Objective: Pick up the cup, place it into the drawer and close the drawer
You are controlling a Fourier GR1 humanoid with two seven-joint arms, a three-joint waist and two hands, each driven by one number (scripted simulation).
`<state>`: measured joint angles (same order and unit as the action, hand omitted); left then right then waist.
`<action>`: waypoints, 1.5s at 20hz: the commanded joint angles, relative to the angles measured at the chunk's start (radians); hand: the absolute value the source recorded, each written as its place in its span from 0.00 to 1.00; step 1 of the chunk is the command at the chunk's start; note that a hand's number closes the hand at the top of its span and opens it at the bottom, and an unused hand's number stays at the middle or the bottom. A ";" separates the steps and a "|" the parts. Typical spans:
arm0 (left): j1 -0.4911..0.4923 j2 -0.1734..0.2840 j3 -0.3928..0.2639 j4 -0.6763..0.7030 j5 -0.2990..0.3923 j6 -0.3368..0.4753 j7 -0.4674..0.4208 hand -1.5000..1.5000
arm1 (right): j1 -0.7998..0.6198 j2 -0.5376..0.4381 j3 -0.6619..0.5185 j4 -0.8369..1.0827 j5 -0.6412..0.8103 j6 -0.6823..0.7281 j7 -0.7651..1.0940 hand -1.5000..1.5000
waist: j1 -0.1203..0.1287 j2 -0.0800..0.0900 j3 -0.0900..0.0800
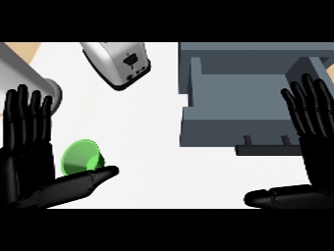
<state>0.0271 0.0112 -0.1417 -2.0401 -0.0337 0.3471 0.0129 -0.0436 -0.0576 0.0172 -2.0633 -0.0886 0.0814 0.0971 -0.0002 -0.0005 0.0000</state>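
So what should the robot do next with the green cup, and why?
Probably move the left hand a little to the right and curl its fingers round the green cup. The cup stands upright on the white counter, just beside that open hand, not yet held. The grey drawer already stands open, so grasping comes first.

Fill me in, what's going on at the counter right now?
Nothing is being held yet. The green cup stands upright on the white counter, just beside the open left hand, between its fingers and thumb. The right hand is open too, over the right side of the grey drawer, which stands open with nothing visible in it. A toaster sits at the back.
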 commanded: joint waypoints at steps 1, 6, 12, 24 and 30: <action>0.021 -0.011 -0.033 0.007 -0.018 0.029 -0.023 0.00 | 0.011 0.002 -0.016 0.009 -0.025 0.022 -0.034 0.00 | 0.000 0.000 0.000; -0.009 -0.011 0.000 0.040 -0.001 0.030 0.001 0.00 | -0.020 0.002 -0.019 -0.017 -0.024 0.003 0.023 0.00 | 0.000 0.000 0.000; 0.100 0.036 0.051 0.050 0.097 -0.031 -0.061 0.00 | -0.045 0.011 -0.010 0.066 0.029 -0.007 -0.036 0.00 | 0.004 0.001 0.000; 0.180 -0.011 0.060 0.237 0.100 0.023 -0.221 0.00 | 0.003 -0.027 -0.066 -0.013 -0.047 0.042 -0.001 0.00 | 0.000 0.000 0.000; 0.222 -0.011 0.091 0.370 0.142 -0.026 -0.358 0.00 | -0.037 0.003 -0.020 0.031 -0.013 0.017 0.013 0.00 | 0.002 0.000 0.000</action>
<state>0.2201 0.0089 -0.0698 -1.7438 0.0868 0.3504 -0.2657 -0.0985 -0.0715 -0.0313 -2.0472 -0.1156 0.0946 0.1275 0.0019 -0.0002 -0.0004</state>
